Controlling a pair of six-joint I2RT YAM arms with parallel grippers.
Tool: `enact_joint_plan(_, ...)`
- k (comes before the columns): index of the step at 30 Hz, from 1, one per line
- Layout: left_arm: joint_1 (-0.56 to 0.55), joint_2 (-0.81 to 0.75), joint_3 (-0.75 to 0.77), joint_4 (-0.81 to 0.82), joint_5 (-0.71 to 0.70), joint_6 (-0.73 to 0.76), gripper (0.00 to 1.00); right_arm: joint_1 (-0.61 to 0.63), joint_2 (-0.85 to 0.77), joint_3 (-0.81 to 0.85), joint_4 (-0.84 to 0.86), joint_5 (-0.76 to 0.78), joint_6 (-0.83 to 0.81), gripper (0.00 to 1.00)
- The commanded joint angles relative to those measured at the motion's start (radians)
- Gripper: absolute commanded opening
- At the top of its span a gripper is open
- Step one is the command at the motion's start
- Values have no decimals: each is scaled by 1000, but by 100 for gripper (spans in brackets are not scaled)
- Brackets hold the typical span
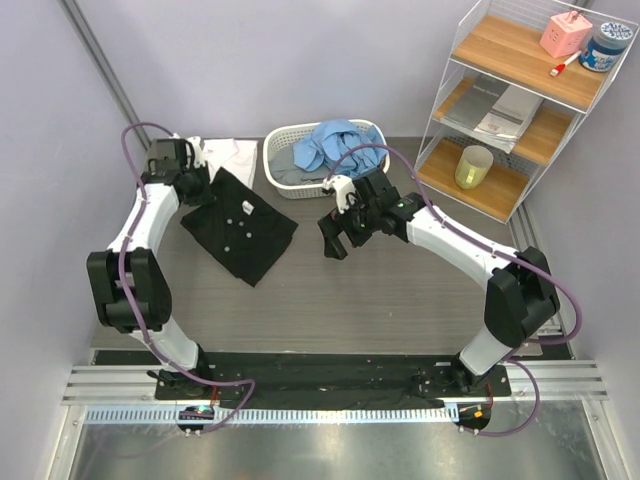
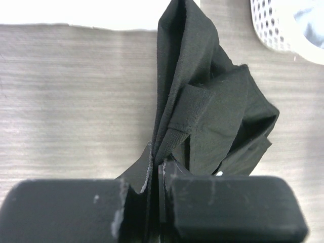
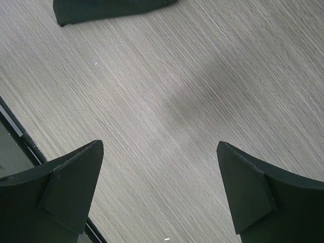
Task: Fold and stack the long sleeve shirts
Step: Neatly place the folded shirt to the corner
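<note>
The black long sleeve shirt (image 1: 238,228) is held up folded at the left, small white buttons showing. My left gripper (image 1: 205,182) is shut on its left edge; in the left wrist view the cloth (image 2: 202,106) bunches between the closed fingers (image 2: 157,167). A white shirt (image 1: 232,158) lies folded at the back left, beside the gripper, and shows as a white edge in the left wrist view (image 2: 101,12). A light blue shirt (image 1: 335,145) is in the basket. My right gripper (image 1: 340,232) is open and empty above bare table, right of the black shirt (image 3: 101,9).
A white slatted basket (image 1: 285,180) stands at the back centre and also holds grey cloth. A wire shelf unit (image 1: 520,110) with a yellow cup, papers and small items stands at the back right. The table's near edge carries the arm bases.
</note>
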Motion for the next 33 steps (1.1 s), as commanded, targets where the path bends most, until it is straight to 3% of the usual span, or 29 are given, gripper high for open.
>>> enact_joint_plan(1, 1, 25, 78, 110, -48, -56, 0, -9, -54, 3, 4, 0, -10, 100)
enact_joint_plan(18, 4, 84, 188, 169, -175, -147, 0, -27, -77, -20, -4, -4, -22, 100)
enact_joint_plan(33, 4, 193, 337, 221, -177, -311, 0, -30, -68, -20, -6, -18, -22, 100)
